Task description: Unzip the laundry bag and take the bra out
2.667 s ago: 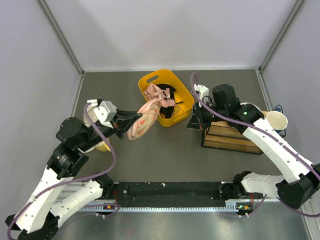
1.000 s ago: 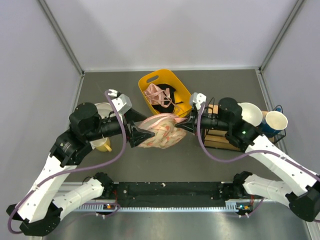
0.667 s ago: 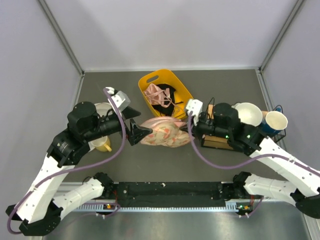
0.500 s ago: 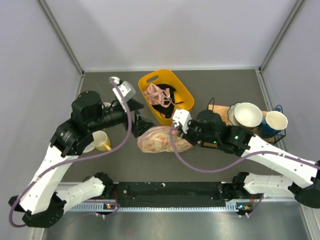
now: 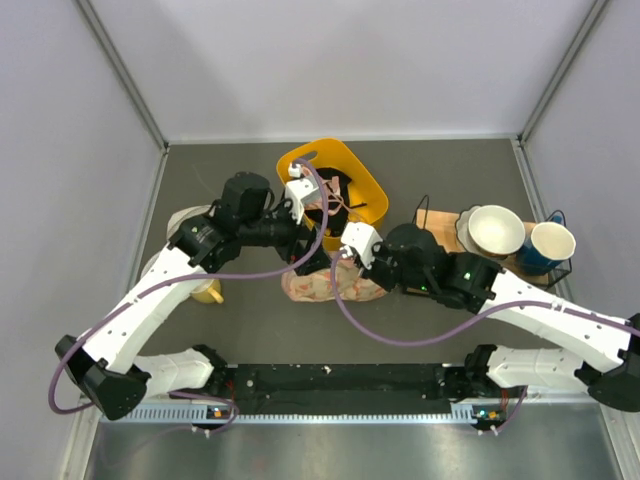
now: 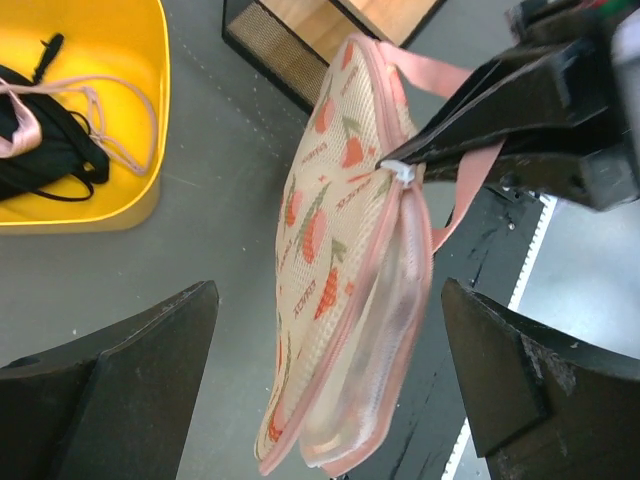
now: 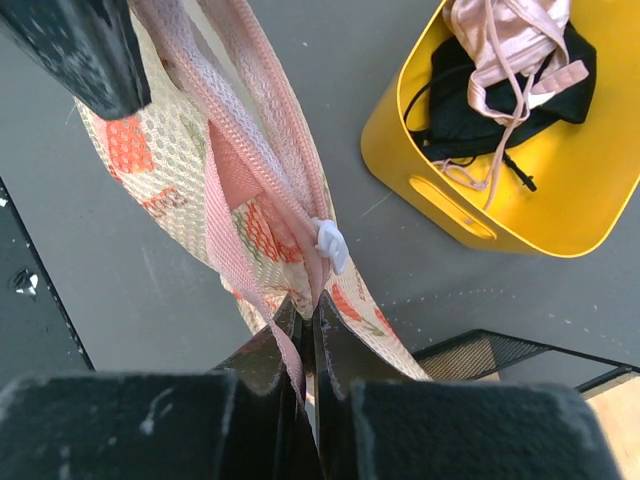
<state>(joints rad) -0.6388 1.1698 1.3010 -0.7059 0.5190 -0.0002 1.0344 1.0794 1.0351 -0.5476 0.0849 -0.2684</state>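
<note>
The laundry bag (image 5: 318, 285) is a pale pink mesh pouch with orange-red prints, and it hangs just above the table in front of the basket. My right gripper (image 7: 310, 306) is shut on the bag's pink edging, just below the white zip pull (image 7: 332, 246). In the top view the right gripper (image 5: 343, 263) sits at the bag's right end. My left gripper (image 6: 328, 288) is open wide. The laundry bag (image 6: 335, 270) hangs between its fingers without touching them. The bra is hidden.
A yellow basket (image 5: 370, 196) behind the bag holds a pink strappy garment (image 7: 505, 40) and a black garment (image 7: 470, 75). A wire and wood crate (image 5: 440, 217), a bowl (image 5: 497, 228) and a cup (image 5: 553, 243) stand at the right. A yellow mug (image 5: 207, 291) is at the left.
My left gripper let go of the bag's left end, opened fully and swung right, over the bag. My right gripper closed on the bag and took it over from the left one.
</note>
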